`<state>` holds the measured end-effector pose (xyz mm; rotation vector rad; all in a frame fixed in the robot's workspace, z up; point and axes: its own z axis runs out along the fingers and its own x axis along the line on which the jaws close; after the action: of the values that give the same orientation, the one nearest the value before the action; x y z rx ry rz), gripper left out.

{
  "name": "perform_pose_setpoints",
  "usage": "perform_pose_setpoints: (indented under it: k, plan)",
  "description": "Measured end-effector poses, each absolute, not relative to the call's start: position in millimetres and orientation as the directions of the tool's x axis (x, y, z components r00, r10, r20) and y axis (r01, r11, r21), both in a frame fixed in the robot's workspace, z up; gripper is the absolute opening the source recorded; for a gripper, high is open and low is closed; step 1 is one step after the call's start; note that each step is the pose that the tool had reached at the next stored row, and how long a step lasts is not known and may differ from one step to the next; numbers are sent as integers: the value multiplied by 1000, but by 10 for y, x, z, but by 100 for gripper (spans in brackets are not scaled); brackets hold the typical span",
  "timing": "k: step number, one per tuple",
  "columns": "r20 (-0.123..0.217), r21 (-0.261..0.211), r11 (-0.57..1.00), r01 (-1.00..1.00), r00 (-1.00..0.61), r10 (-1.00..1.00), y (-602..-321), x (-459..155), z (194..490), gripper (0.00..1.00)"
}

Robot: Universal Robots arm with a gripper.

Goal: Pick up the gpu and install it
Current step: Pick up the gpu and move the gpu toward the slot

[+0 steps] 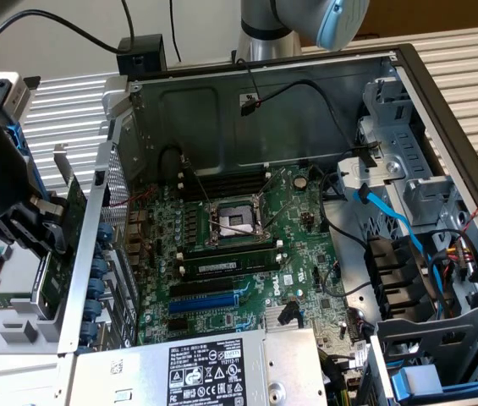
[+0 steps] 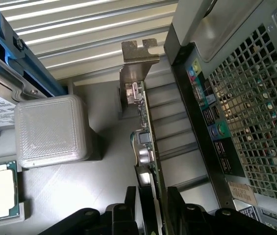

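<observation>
Two fingers (image 2: 130,208) of the gripper (image 2: 152,192) stand on either side of the graphics card (image 2: 148,142), one at the black fan side and one at the bare back. They lie close against both faces at a middling width, so I judge that the card is gripped and not only straddled.

The card is outside the computer case (image 1: 264,110), on the exterior view's left, just beside the perforated rear wall of the case. It stands on its edge, and its silver bracket (image 2: 139,56) is at the end far from the wrist. I cannot tell whether its lower edge rests on the grey stand below it. The motherboard (image 1: 255,245) inside the case has no card in its blue slot (image 1: 203,302).

I expect the card to be light and stiff, so weight should be no trouble. It looks fragile in other ways: small parts sit along the board, the fan cover is thin plastic, and the bracket is thin sheet metal that could bend. The faces seem smooth, so a weak grip could let the card slide or swing.

To my judgement the good place to hold is across the two flat faces near the middle of the length, as the fingers are now. The bracket and the contact edge should stay free. A hold near one end would probably let the card tilt.
</observation>
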<state>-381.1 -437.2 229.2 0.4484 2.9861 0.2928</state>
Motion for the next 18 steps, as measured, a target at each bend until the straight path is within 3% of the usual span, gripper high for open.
perform_pose_setpoints:
  k: [8, 10, 11, 18]
  plan:
    - [-77, 205, 938, 280, -951, 300, -4373, -3811, 2293, 39]
    - [-77, 205, 938, 280, -951, 300, -4373, -3811, 2293, 36]
    - [-78, 205, 938, 280, -951, 300, -4373, -3811, 2292, 30]
    - [-77, 205, 938, 280, -951, 300, -4373, -3811, 2293, 30]
